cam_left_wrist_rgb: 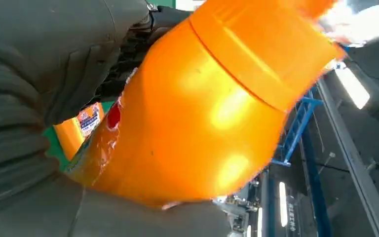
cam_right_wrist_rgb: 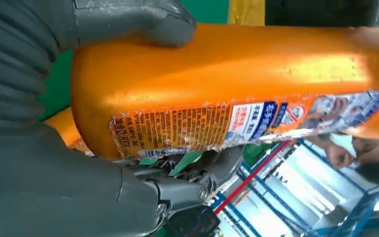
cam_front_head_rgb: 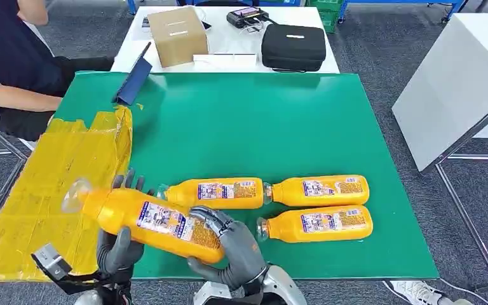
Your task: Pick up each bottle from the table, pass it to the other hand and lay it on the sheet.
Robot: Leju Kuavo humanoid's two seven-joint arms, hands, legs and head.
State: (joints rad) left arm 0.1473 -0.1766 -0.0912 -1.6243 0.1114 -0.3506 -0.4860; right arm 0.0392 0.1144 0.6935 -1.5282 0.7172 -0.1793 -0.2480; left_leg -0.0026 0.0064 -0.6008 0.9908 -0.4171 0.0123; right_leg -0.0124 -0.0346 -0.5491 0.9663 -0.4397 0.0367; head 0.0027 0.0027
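Both robot hands grip one orange bottle (cam_front_head_rgb: 149,221): left robot hand (cam_front_head_rgb: 119,244), right robot hand (cam_front_head_rgb: 234,244). The green surface (cam_front_head_rgb: 248,127) has a yellow sheet (cam_front_head_rgb: 51,190). Grey floor (cam_front_head_rgb: 381,51) lies around.

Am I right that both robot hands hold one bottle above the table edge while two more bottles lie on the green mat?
Not quite: the head view shows three more bottles lying on the green mat, not two. The rest stands: the left robot hand and right robot hand both hold one bottle.
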